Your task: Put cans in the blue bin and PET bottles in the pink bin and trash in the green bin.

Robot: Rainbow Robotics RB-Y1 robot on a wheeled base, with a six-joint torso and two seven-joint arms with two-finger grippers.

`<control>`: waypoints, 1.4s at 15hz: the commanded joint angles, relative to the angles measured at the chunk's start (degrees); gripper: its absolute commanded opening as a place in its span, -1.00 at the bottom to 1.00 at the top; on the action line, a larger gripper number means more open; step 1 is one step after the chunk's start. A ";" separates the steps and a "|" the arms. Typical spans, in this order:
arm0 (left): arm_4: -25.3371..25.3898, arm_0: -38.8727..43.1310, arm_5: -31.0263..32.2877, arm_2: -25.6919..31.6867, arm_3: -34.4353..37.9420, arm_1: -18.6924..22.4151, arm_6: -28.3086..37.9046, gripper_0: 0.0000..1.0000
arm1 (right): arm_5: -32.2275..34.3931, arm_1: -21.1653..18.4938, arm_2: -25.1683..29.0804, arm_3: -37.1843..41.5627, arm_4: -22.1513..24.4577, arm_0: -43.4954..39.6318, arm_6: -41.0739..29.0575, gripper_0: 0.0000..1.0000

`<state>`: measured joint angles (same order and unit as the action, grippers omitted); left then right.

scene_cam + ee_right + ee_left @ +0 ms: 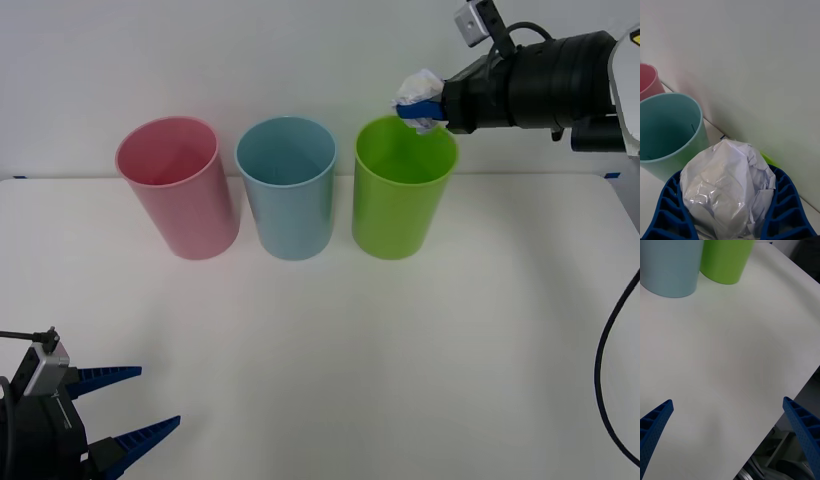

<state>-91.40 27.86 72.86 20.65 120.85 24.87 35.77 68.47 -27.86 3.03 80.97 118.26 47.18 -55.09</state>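
The right gripper (pixel 424 106) is up over the far rim of the green bin (pixel 400 205), its blue fingers (pixel 784 210) pinched on the trash (pixel 418 92), a crumpled whitish lump bulging out between them above the bin's mouth. The three bins stand upright in a row on the white table (pixel 400 350), the pink bin (pixel 180 190) on the left, the blue bin (pixel 288 190) in the middle, green on the right. The left gripper (pixel 138 402) waits low at the near left corner, fingers spread wide and holding nothing.
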 commanded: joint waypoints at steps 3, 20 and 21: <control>0.00 0.00 0.00 0.00 0.00 0.00 0.00 1.00 | -2.21 0.09 -5.05 -2.04 2.24 1.07 -1.60 -1.00; 0.00 0.00 0.00 0.00 0.00 0.00 0.00 1.00 | -2.12 0.44 -6.89 -2.75 8.04 -0.07 -3.45 -1.00; 0.00 0.00 0.00 0.00 0.00 0.00 0.00 1.00 | -2.12 0.44 -6.89 -2.75 8.04 -0.07 -3.45 -1.00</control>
<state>-91.40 27.86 72.86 20.65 120.85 24.87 35.77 66.33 -27.42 -3.87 78.23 126.30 47.12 -58.53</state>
